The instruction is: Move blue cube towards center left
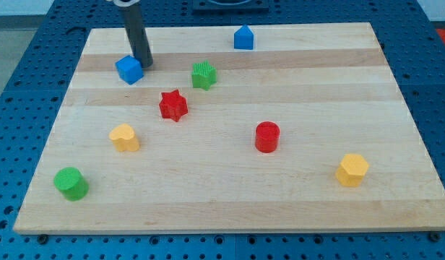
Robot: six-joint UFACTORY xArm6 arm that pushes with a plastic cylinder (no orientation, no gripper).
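The blue cube sits on the wooden board near the view's top left. My tip is the lower end of the dark rod and stands right against the cube's right side, a little above it in the view. The rod rises out of the view's top.
A second blue block, house-shaped, lies at the view's top centre. A green star and a red star lie right of and below the cube. A yellow heart, green cylinder, red cylinder and yellow hexagon lie lower down.
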